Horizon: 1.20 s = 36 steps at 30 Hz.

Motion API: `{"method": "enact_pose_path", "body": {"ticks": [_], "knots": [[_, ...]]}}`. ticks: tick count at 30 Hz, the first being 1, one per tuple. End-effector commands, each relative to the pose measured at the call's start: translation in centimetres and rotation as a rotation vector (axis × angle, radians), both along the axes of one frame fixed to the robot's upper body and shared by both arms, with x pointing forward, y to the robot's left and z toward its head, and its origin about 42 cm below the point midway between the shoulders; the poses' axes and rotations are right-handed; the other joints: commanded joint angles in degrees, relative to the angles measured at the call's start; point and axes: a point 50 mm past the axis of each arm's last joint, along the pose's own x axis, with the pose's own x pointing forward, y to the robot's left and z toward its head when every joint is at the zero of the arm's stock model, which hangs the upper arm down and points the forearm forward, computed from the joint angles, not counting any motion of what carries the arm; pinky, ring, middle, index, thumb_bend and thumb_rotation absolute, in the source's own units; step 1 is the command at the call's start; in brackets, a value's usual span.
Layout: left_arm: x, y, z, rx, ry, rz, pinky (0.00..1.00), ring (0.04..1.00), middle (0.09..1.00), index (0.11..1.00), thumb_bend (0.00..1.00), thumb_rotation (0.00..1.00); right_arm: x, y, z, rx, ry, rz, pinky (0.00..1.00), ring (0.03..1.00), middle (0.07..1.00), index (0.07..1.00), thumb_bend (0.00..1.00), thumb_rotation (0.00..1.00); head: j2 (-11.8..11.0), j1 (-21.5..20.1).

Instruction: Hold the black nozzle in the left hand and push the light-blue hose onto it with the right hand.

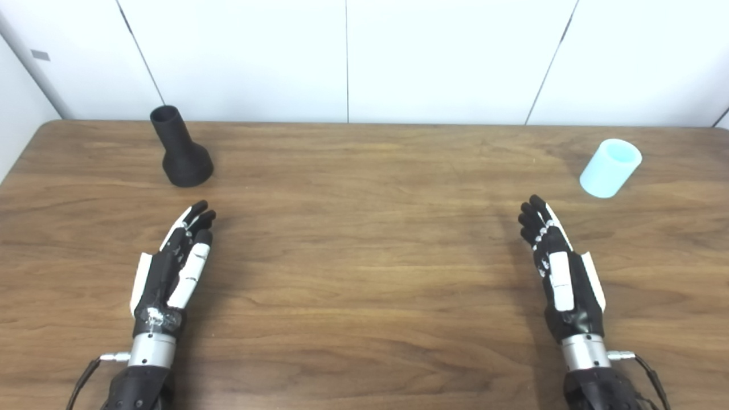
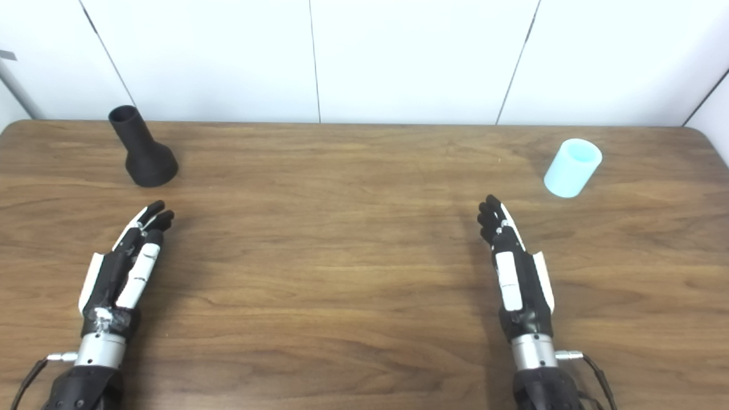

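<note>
A: Counter (image 1: 364,239), count?
B: One. Wood-grain top, brown, smooth, matte; rounded far corners; white panelled wall (image 1: 444,57) behind.

A: Black nozzle (image 1: 180,149), count and form?
B: One. Matte black, faintly ribbed surface. Funnel shape: narrow round tube above, flaring to a wide round base. Upright on the base, open mouth at top. Far left of the counter, close to the back edge.

A: Light-blue hose (image 1: 610,168)?
B: One short piece. Pale aqua, smooth, plain cylinder, hollow at the upper end. Standing on end at the far right of the counter. Well apart from the nozzle, nearly the whole counter width between.

A: Left robot hand (image 1: 173,267)?
B: One. Black frame, white plates, silver metal wrist cuff, thin cable at the wrist. Fingers stretched out straight and close together, thumb alongside, holding nothing. Near side of the counter, fingertips aimed at the nozzle, near but clear of it.

A: Right robot hand (image 1: 561,270)?
B: One, mirror of the left. Same black, white and silver make-up. Fingers extended, empty. Fingertips toward the hose, short of it, no contact.

A: Contact with the counter?
B: Cannot tell for either.
</note>
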Motion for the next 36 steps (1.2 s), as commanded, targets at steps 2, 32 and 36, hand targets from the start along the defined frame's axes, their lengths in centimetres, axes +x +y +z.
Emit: {"method": "enact_pose_path", "body": {"ticks": [2, 32, 36], "knots": [[-0.9, -0.7, -1.7, -0.019, 0.083, -0.034, 1.00, 0.907, 0.877, 0.899, 0.45, 0.66, -1.2, 0.8, -2.1, 0.030, 0.071, 0.004, 0.94, 0.918, 0.924, 0.942, 0.59, 1.00, -0.2, 0.0], [-1.3, -1.1, -1.8, 0.015, 0.066, -0.049, 0.95, 0.898, 0.883, 0.894, 0.45, 0.67, -1.5, 0.5, -2.6, 0.029, 0.075, -0.001, 0.94, 0.923, 0.921, 0.936, 0.59, 1.00, -4.0, 4.6], [-1.6, -1.9, -2.0, 0.007, 0.064, -0.043, 0.95, 0.900, 0.883, 0.879, 0.40, 0.59, -1.8, -0.1, -3.1, 0.032, 0.078, -0.002, 0.93, 0.925, 0.922, 0.936, 0.62, 1.00, -6.2, 7.9]]}}
